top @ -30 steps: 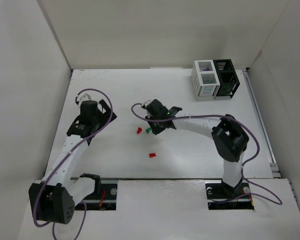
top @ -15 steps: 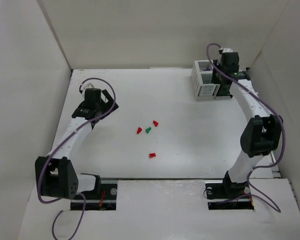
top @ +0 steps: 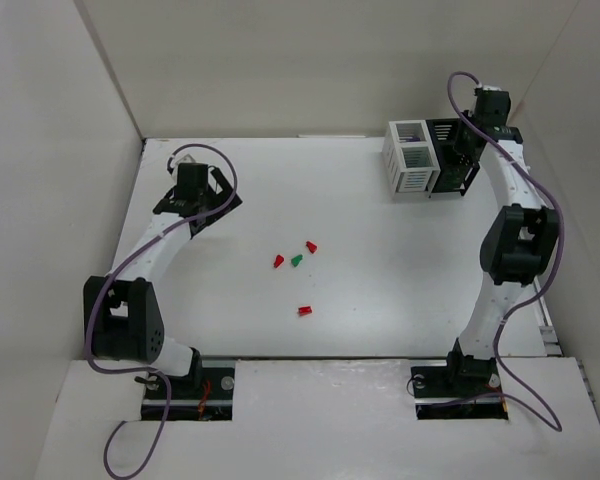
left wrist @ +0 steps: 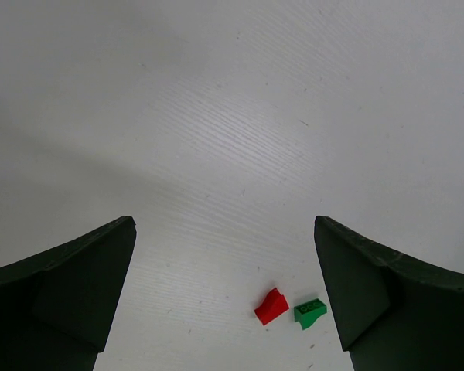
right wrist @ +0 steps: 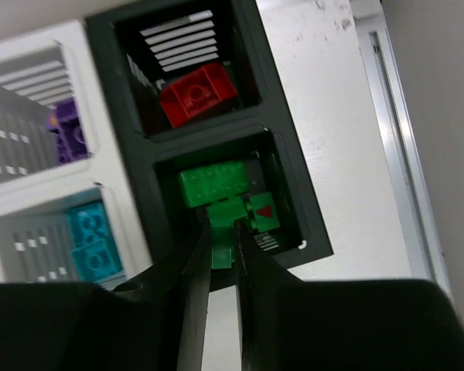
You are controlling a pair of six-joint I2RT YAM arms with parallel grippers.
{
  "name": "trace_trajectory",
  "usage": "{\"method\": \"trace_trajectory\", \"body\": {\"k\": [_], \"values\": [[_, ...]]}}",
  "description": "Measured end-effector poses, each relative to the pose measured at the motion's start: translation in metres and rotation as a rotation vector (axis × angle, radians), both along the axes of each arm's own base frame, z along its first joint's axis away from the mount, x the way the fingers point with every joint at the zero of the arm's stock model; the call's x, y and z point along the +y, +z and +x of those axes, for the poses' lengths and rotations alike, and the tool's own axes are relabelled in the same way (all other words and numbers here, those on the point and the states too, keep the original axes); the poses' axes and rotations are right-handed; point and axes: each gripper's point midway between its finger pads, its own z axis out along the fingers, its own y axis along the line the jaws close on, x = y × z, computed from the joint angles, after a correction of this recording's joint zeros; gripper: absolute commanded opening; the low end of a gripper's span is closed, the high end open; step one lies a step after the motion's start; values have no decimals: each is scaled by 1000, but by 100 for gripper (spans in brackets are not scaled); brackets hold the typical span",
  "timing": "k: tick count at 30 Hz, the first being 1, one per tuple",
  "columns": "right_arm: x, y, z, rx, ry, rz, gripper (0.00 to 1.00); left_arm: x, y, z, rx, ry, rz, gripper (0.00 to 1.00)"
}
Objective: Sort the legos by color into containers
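**Green brick poised over the black bin**

You are holding the right jaws clenched on a green brick (right wrist: 222, 232), hovering over the near cell of the black bin (right wrist: 298, 201), where other greens are lying. This looks like the drop step. The next move is probably just letting go straight down, clear of the cell walls. The bin is sitting near the right edge of the desk (top: 400, 270), beside the side wall (top: 580, 180), so room there is tight. The left jaws are hanging released over open desk. Four loose bricks (top: 296, 260) are lying mid-desk, well apart from both arms.
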Motion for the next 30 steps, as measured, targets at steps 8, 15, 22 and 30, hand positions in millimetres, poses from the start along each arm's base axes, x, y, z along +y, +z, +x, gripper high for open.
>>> {"method": "trace_trajectory", "body": {"k": [8, 15, 22, 30], "values": [[-3, -16, -2, 47, 20, -6, 58, 0, 6, 4, -17, 1, -2, 100], [3, -8, -16, 50, 40, -37, 59, 0, 9, 2, -19, 1, -3, 100], [85, 25, -56, 18, 250, -166, 62, 3, 24, -22, -70, 13, -22, 100], [380, -29, -189, 41, 1033, -247, 63, 10, 18, -70, -68, 44, -42, 100]]}}
